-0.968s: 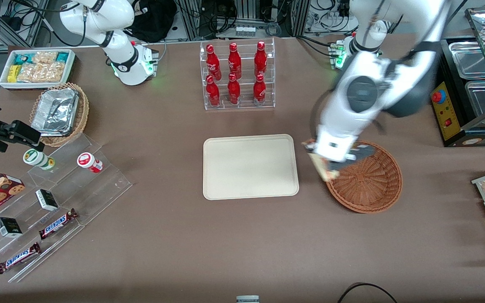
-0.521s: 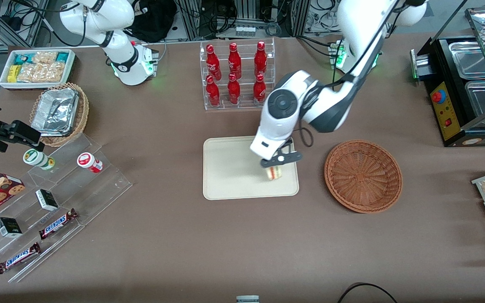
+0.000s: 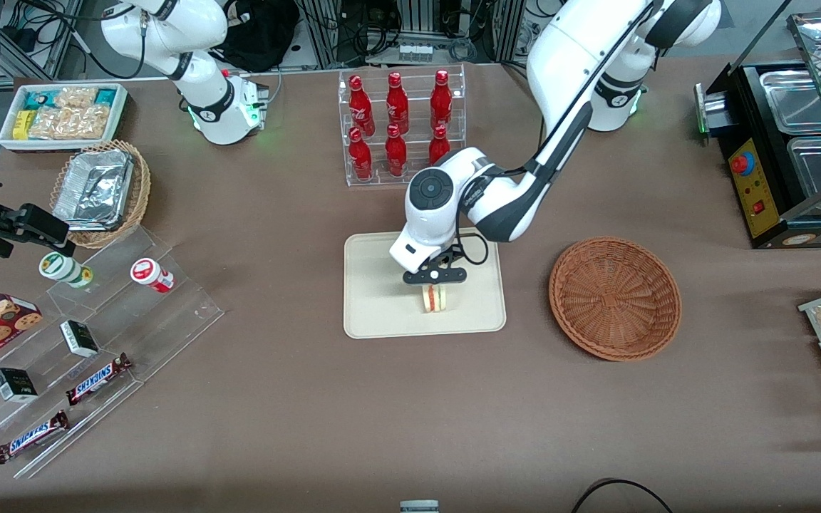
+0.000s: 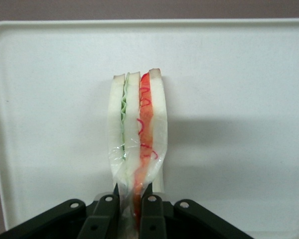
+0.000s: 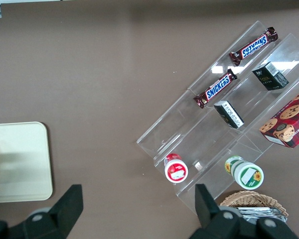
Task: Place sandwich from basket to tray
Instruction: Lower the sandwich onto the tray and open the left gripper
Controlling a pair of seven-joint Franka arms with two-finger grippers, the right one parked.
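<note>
The sandwich (image 3: 434, 298) is a pale bread wedge with red and green filling, wrapped in clear film; in the left wrist view the sandwich (image 4: 137, 134) stands on its edge over the tray (image 4: 249, 99). My left gripper (image 3: 433, 279) is shut on the sandwich's wrapped end, and both black fingers (image 4: 105, 214) pinch the film. The cream tray (image 3: 382, 285) lies mid-table, and the sandwich is low over its half nearer the front camera. The reddish-brown wicker basket (image 3: 615, 298) sits beside the tray toward the working arm's end, with nothing in it.
A clear rack of red bottles (image 3: 400, 128) stands farther from the camera than the tray. Toward the parked arm's end are a clear stepped shelf with chocolate bars (image 3: 97, 377) and jars (image 3: 152, 274), a tan basket with foil trays (image 3: 100, 189) and a white snack bin (image 3: 65, 114).
The left arm carried the sandwich from the basket's rim over the tray, then a little farther toward the parked arm's end and lower.
</note>
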